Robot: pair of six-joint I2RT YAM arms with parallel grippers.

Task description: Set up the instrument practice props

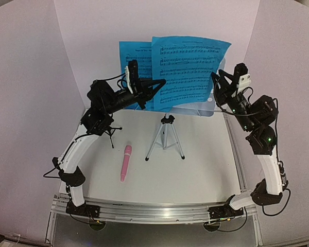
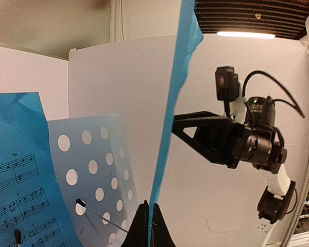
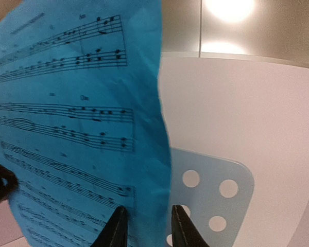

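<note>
Up top, the front sheet [image 1: 190, 67] is held up in front of the music stand [image 1: 206, 109], overlapping the back sheet [image 1: 134, 56], with the left claw [image 1: 159, 82] and right claw [image 1: 215, 77] at its side edges; the pink microphone [image 1: 125, 162] and little black tripod [image 1: 110, 131] lie on the table [image 1: 195, 170]. On the left wrist cam, the left claw [image 2: 149, 229] is pinched tight on that sheet's edge. On the right wrist cam, the right claw [image 3: 147, 229] sits narrowly parted around the other edge without squeezing, so any tug from the left could probably crease the paper or drag it away from the right claw.

Both arms are being held raised. The left gripper [image 2: 149, 226] is being held shut on a sheet [image 2: 183, 62]. The right gripper [image 3: 147, 226] is being held parted.
</note>
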